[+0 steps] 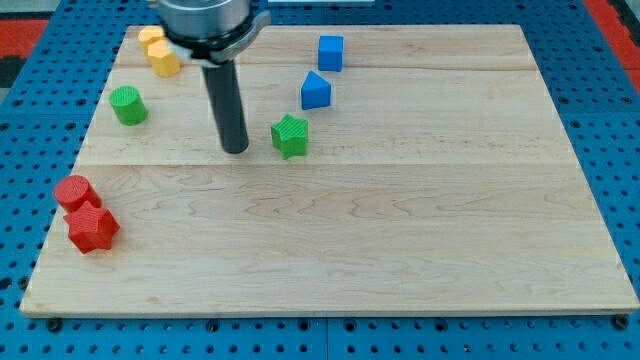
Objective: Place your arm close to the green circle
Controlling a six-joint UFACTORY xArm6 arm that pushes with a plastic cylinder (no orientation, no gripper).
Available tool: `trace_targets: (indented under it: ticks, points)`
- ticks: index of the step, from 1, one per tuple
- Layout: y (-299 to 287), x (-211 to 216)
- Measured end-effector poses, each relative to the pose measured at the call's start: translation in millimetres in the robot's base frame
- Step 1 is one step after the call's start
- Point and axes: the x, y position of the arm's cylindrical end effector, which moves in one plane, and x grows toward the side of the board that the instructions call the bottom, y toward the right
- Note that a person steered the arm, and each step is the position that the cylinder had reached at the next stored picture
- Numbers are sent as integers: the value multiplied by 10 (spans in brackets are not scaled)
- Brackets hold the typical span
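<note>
The green circle block (127, 105) sits near the board's left edge, in the upper left of the view. My tip (235, 150) rests on the board well to the right of it and a little lower. A green star block (290, 136) lies just right of my tip, apart from it. The rod rises from the tip to the arm's body at the view's top.
Two yellow blocks (159, 51) lie at the top left, partly behind the arm. A blue cube (331, 52) and a blue triangular block (315, 91) sit at top centre. A red cylinder (73, 191) and a red star block (92, 228) sit at the left edge. The wooden board (400, 230) lies on a blue pegboard.
</note>
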Motion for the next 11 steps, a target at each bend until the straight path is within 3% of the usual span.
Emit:
trace_targets:
  ticks: [4, 5, 6, 7, 8, 9, 11]
  points:
    - [743, -90]
    - [308, 184]
    - [-591, 240]
    - [-1515, 66]
    - [-1950, -216]
    - [-1917, -448]
    - [-1172, -948]
